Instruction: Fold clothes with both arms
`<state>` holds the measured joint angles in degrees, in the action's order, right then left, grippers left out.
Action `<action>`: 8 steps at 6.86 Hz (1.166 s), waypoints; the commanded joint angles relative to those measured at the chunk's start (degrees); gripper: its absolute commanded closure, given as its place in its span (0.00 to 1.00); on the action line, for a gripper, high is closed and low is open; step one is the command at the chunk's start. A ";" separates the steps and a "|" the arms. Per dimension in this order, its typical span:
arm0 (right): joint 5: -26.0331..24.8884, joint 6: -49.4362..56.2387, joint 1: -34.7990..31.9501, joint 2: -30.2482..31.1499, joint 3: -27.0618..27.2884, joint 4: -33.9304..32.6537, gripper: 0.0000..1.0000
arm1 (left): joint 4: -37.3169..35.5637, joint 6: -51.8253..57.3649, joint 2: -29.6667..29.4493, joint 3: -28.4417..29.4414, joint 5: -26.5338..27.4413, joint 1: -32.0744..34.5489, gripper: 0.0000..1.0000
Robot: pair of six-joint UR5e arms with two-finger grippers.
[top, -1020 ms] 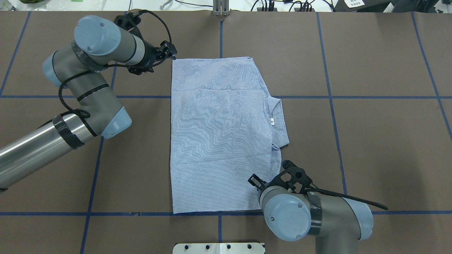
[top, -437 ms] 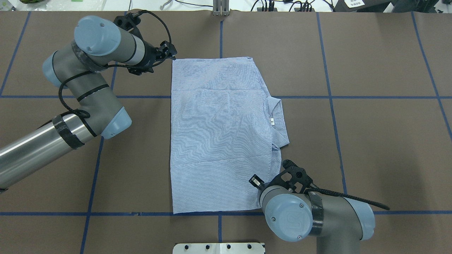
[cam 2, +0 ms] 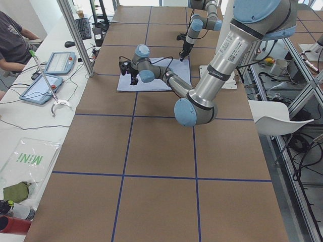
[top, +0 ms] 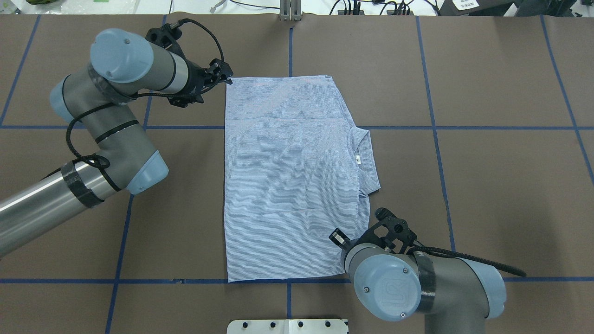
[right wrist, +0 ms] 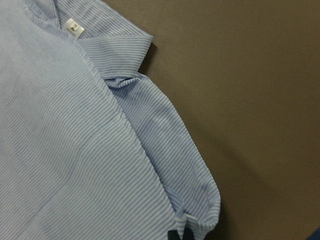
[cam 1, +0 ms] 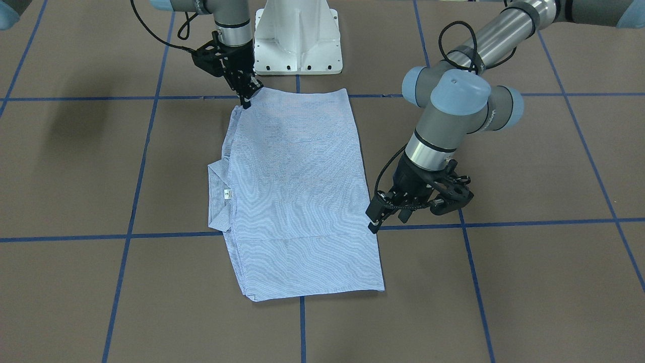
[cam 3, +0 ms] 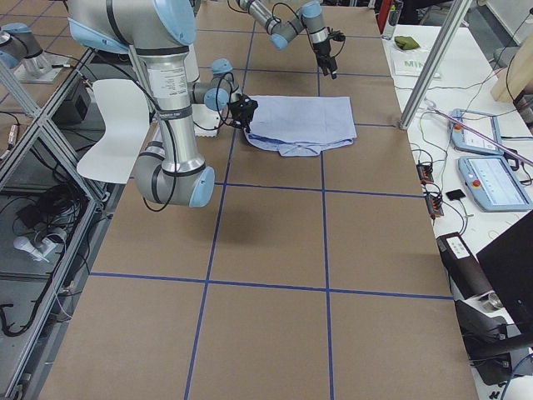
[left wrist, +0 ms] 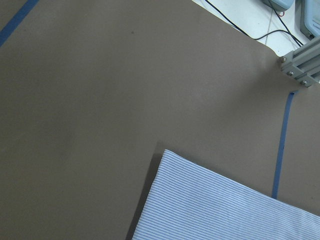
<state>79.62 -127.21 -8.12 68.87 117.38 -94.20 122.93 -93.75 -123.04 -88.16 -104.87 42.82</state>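
The striped light blue shirt (top: 287,176) lies folded into a flat rectangle on the brown table, collar and white neck label (top: 358,159) on its right side; it also shows in the front view (cam 1: 297,191). My left gripper (top: 227,76) hangs just off the shirt's far left corner, raised above the table, open and empty; it also shows in the front view (cam 1: 374,224). The left wrist view shows that shirt corner (left wrist: 215,205) lying flat. My right gripper (cam 1: 247,101) sits at the near right corner, shut on the shirt's edge (right wrist: 192,222), which puckers at a dark fingertip.
The white pedestal base (cam 1: 297,45) stands at the table's near edge, in front of the shirt. Blue tape lines (top: 436,127) grid the brown table. An aluminium post (top: 290,11) stands at the far edge. Tablets (cam 2: 43,85) and a seated person are on the operators' side.
My left gripper has lifted and drawn slightly toward the near edge, off the shirt's far left corner. My right arm has risen a little. The shirt has not moved.
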 commanded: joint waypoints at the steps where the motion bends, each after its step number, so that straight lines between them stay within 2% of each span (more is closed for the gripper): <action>1: 0.10 -0.05 1.43 0.04 3.03 -4.06 1.00 | -7.73 -8.17 7.71 -17.50 0.27 -7.54 0.09; 2: 0.19 -0.05 1.78 0.12 3.12 -4.15 1.00 | -12.84 -13.17 9.90 -23.49 3.67 -14.02 0.09; 3: 0.19 -0.05 2.14 0.12 3.21 -4.15 1.00 | -13.07 -17.74 12.62 -26.25 8.58 -20.52 0.09; 5: 0.19 0.04 2.05 0.30 3.21 -4.15 1.00 | -13.24 -24.95 16.06 -26.19 13.00 -29.16 0.11; 8: 0.19 0.04 2.05 0.30 3.12 -4.15 1.00 | -13.24 -30.61 16.07 -25.22 14.07 -36.92 0.16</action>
<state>79.80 -127.18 -6.06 69.17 120.54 -98.35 109.70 -122.80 -107.02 -113.71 -91.57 8.62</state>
